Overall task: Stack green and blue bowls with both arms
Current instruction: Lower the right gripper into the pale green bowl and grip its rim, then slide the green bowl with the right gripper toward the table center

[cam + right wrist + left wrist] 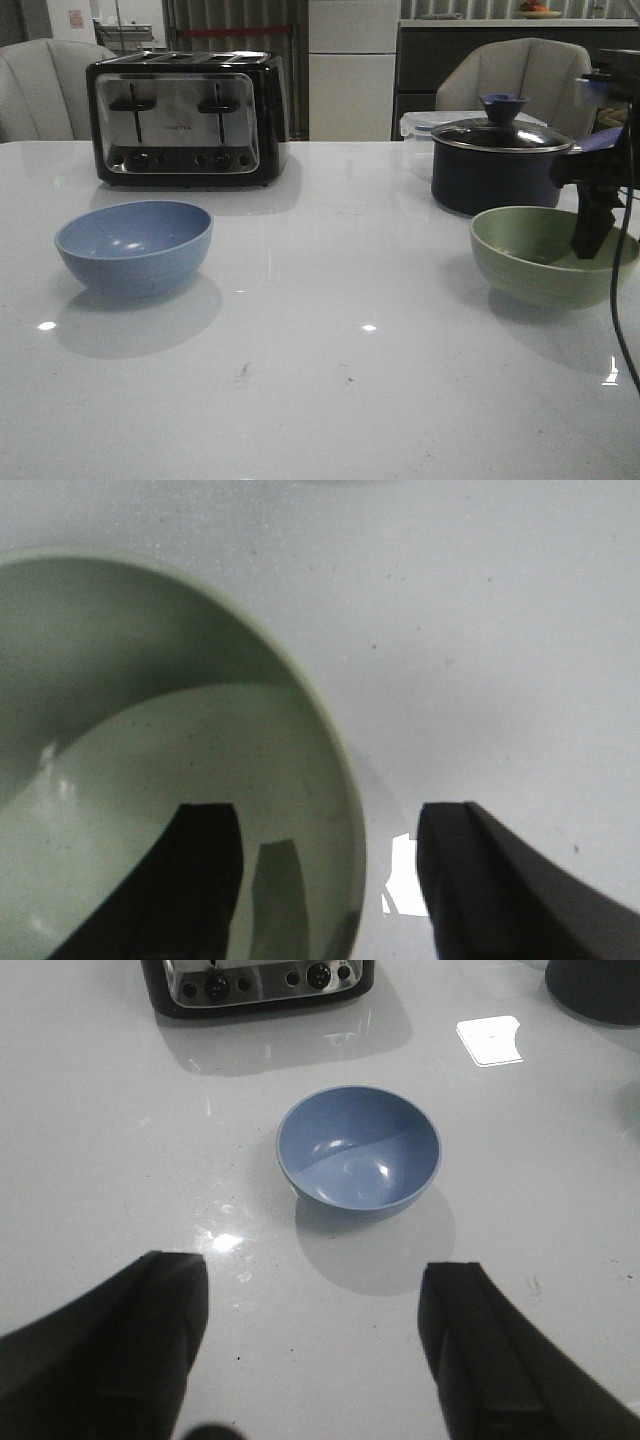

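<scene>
Right of the toaster (186, 117), the right hand (330, 880) straddles the green bowl (540, 255) rim, fingers wide; the left hand (315, 1350) hovers wide near the blue bowl (358, 1152).

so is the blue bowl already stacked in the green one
No, the blue bowl sits alone on the table's left side, far from the green bowl.

Low forward front view; 2 close, downward wrist views

dim overhead light; glare spots on table (300, 400) | soft shadows; wrist-view claws blurred
</scene>
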{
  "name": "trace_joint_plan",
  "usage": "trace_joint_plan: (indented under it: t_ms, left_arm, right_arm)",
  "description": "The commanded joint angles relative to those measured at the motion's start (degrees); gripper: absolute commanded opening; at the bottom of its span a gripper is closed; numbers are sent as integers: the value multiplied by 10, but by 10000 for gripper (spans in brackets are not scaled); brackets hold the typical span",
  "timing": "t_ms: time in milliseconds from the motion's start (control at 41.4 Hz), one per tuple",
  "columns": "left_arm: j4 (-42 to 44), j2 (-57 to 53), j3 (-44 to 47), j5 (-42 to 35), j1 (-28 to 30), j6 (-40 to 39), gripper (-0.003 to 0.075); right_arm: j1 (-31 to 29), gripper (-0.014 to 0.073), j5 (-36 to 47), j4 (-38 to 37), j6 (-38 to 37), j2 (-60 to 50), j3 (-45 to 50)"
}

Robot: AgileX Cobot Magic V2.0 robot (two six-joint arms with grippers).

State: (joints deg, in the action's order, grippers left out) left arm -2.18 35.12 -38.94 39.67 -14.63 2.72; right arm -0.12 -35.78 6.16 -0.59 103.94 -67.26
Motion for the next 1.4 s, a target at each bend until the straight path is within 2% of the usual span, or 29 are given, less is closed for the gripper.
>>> trace_joint_plan:
  t_ms: [0,193,484,629,846,1137,1378]
  left_arm:
    - [-6,3,-16,-44,-5,0,507]
    - [-6,3,-16,-44,-5,0,507]
    - [-6,3,-16,-44,-5,0,507]
    - [-6,3,-16,-44,-5,0,507]
    - [-6,3,-16,-44,-5,0,507]
    - [-6,3,-16,-44,-5,0,507]
    - [-6,3,-16,-44,-5,0,507]
  right_arm:
    - [-4,407,9,4,6,-10,-32]
    - [-4,225,4,4,6,-5,-39]
    - [-3,56,3,-1,6,-36,-40]
    - [13,47,4,-1,6,-71,-45]
    - [102,47,8,6,10,-96,-43]
    - [234,47,30,44,10,-49,-42]
    - [278,57,65,86,10,4,-42]
